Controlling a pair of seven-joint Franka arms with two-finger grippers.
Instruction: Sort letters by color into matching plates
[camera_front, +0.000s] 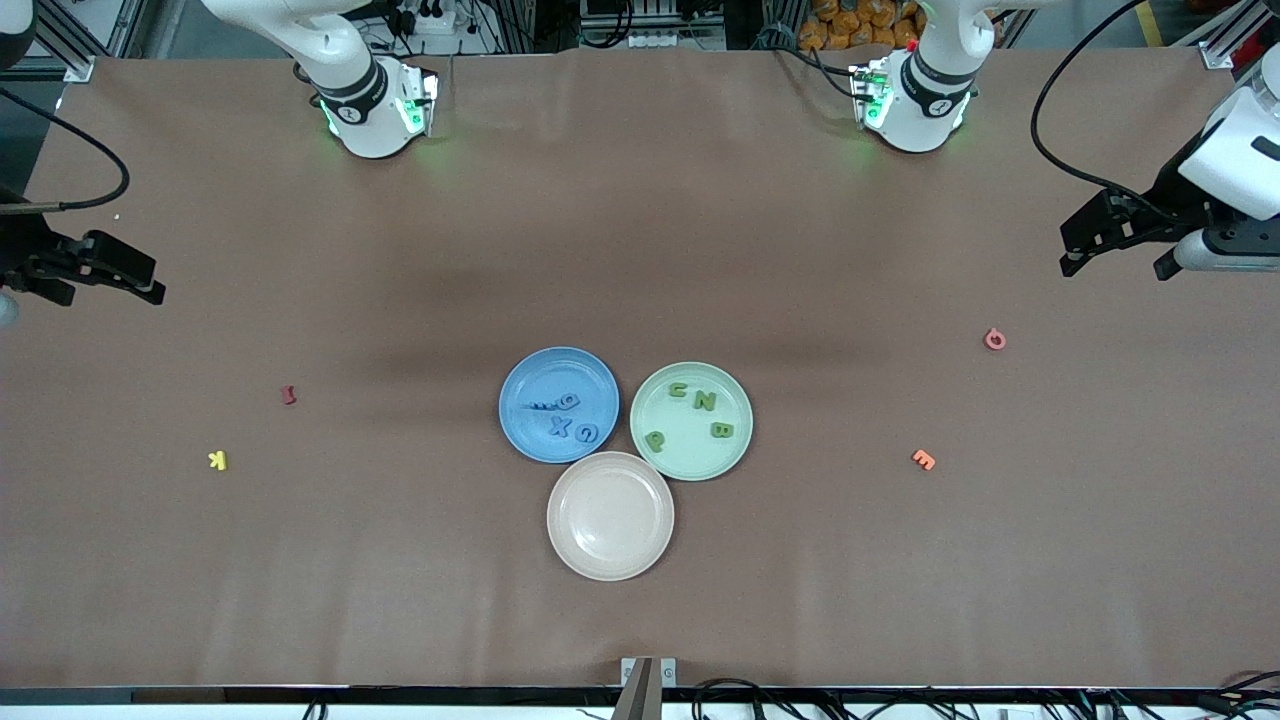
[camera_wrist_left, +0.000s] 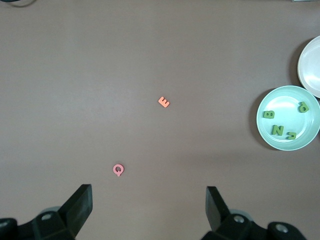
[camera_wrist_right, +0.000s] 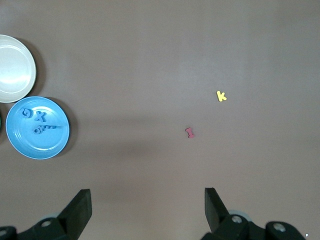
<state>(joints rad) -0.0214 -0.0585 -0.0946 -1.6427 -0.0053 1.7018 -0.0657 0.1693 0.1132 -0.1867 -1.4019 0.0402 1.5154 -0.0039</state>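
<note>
**A:** We had both arms parked wide. The left gripper (camera_front: 1115, 250) hung over bare table at the left arm's end, claws spread wide and holding nothing. The right gripper (camera_front: 120, 280) hung over the right arm's end, just as wide and just as empty.

**B:** And the sorting? We saw the blue plate (camera_front: 520, 400) carrying its blue letters (camera_front: 565, 418), and the green plate (camera_front: 735, 445) touching it, toward the left arm's end, with four green letters (camera_front: 700, 415) in it.

**A:** Right, so we judged the blue and green work done. The beige plate (camera_front: 610, 515), nearer the front camera and tucked against the other two, held nothing.

**B:** Four strays remained on the table. Toward the left arm's end we had the pink letter (camera_front: 994, 339) and, nearer the camera, the orange letter (camera_front: 923, 459). Toward the right arm's end lay the red letter (camera_front: 289, 394) and the yellow letter (camera_front: 217, 460), the yellow one nearer the camera.

**A:** All well apart from the plates. We reckoned the step in hand was the warm colours, bound for the beige plate, though no plate truly matched them.

**B:** The pink letter sat nearest the left gripper, so we figured on a drop straight over it, jaws narrowing on a very thin, flat piece. A low, square approach was needed, or it would skid away.
</note>
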